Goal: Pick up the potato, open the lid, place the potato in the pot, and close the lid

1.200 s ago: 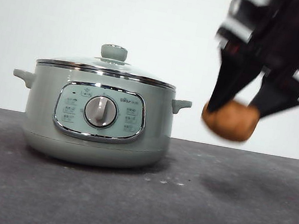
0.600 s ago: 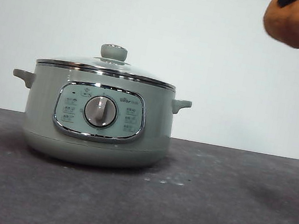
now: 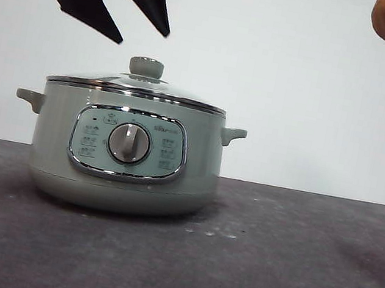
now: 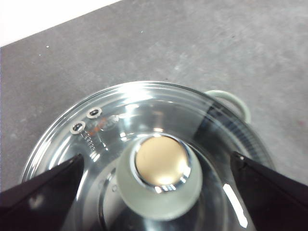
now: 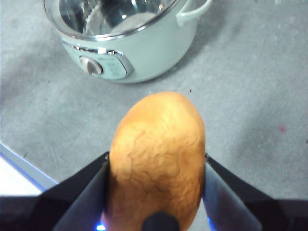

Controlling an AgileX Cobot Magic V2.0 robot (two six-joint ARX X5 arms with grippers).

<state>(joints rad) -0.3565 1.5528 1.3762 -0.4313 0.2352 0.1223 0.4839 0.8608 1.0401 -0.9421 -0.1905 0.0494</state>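
In the front view, the lid (image 3: 137, 88) is seen seated on the pot (image 3: 125, 151), left on the surface (image 3: 288, 280). From the left wrist, the left gripper (image 4: 156, 171) is spread above the knob. From the right wrist, the potato (image 5: 156, 159) is pinched by the right gripper (image 5: 155, 180) (held high, right of the pot).

We note the pot (image 3: 124, 158) in pale sage green, its control panel (image 3: 128, 145) framed in chrome around a silver dial (image 3: 129, 143) and faint grey icons. The lid (image 4: 144, 120) is clear glass with a chrome rim; its knob (image 4: 160, 175) reads pale green with a tan centre ringed in chrome. The potato (image 5: 156, 159) is orange-brown, crossed by fine darker crackle lines. Both grippers, left (image 3: 129, 17) and right (image 5: 156, 192), are black. The table (image 3: 290, 266) is dark mottled grey, the wall (image 3: 285, 86) white.
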